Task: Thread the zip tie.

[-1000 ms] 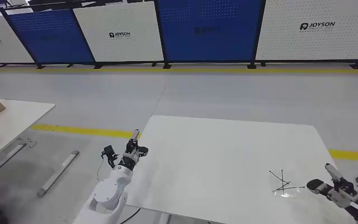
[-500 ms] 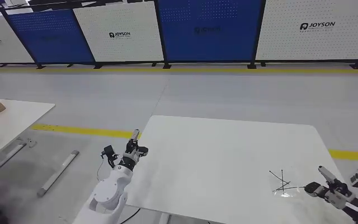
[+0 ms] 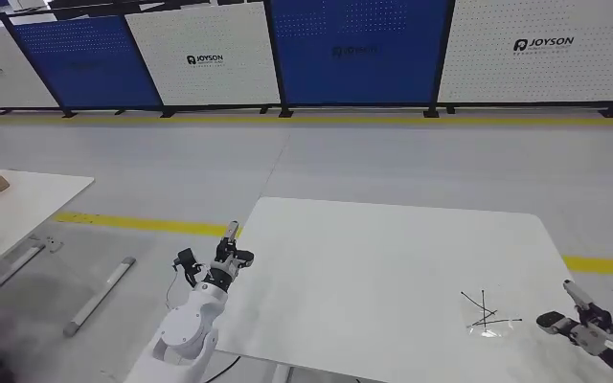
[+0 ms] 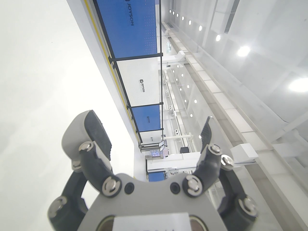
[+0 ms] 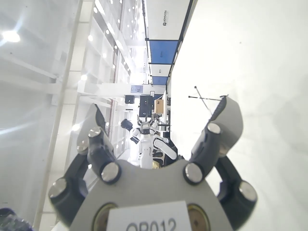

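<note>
Black zip ties (image 3: 484, 312) in a criss-cross heap, one lengthwise toward the wide-open empty right hand (image 5: 160, 106); left hand (image 4: 152, 123) likewise.

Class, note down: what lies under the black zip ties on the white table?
The zip ties lie crossed on the white table. A faint glossy patch under their near ends may be clear film; too faint to tell. Where they cross, lower ties are partly hidden.

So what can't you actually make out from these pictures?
- Top view: the zip ties are too small to count, and no head or slot can be seen.
- Right wrist view: the near ends of the zip ties are hidden behind a finger of the right gripper.
- Top view: the right arm is cut off by the picture's edge just past the gripper.
</note>
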